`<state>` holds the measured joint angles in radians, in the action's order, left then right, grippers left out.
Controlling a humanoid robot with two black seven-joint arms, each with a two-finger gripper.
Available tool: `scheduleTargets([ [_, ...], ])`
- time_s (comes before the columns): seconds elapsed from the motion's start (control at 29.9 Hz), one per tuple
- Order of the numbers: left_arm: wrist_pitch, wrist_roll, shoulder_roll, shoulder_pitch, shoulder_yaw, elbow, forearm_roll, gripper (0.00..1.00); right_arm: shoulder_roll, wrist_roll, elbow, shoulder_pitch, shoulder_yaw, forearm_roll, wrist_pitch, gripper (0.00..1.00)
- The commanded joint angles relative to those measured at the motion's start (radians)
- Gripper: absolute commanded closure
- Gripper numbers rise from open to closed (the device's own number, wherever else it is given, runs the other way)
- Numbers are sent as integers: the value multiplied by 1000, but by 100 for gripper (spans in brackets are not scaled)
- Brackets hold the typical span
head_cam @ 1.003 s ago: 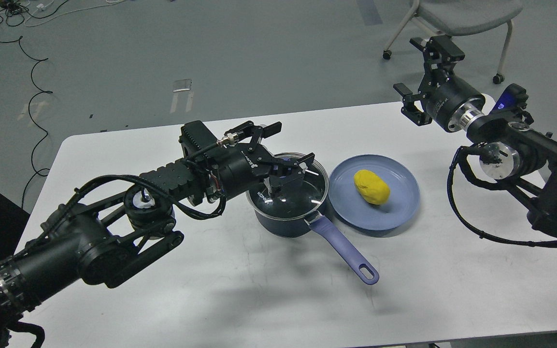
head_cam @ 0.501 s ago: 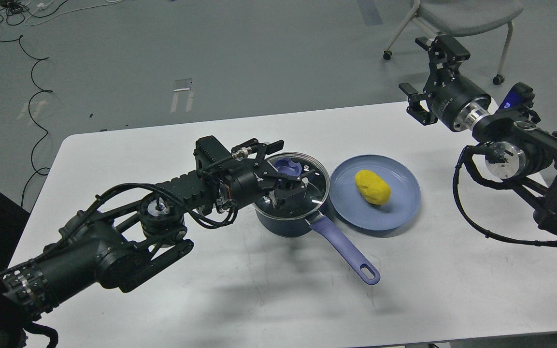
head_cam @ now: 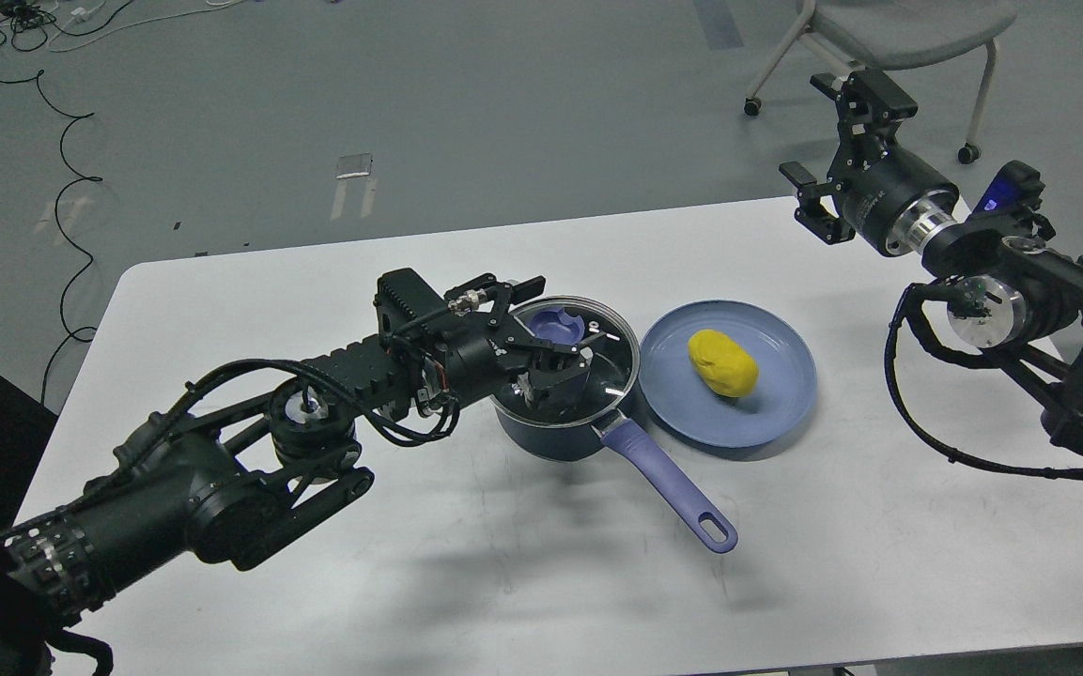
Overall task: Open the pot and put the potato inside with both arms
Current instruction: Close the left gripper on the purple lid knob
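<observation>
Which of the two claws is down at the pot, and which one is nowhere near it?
The left gripper is at the pot's glass lid. The right gripper hangs open, high over the table's far right edge.

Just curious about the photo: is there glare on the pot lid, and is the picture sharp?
Head view: small white glints streak the glass lid; soft arm shadows fall on the table in front; the potato and pot look sharp.

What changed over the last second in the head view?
The left gripper came down onto the glass lid of the pot, its fingers now around the knob; whether they grip it can't be told. The right gripper drifted slightly right, open above the table's far corner. The potato, plate and pot stayed put, lid on.
</observation>
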<state>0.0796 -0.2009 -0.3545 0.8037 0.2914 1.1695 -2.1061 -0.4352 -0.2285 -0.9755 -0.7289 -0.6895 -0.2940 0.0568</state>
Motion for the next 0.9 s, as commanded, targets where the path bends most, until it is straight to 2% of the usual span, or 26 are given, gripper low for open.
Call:
scheduleTargets([
  [0.0, 0, 0, 0, -9, 0, -2, 0, 2, -4, 0, 0, 0, 1, -2, 0, 0],
  [0.5, 0, -8, -1, -14, -3, -8, -2, 2, -13, -3, 1, 5, 5, -4, -3, 0],
  [0.63, 0, -28, 0, -12, -35, -10, -2, 3, -14, -3, 1, 11, 5, -4, -3, 0],
  [0.87, 0, -34, 2, -12, -35, -24, -2, 3, -14, -3, 0, 17, 5, -4, -3, 0],
])
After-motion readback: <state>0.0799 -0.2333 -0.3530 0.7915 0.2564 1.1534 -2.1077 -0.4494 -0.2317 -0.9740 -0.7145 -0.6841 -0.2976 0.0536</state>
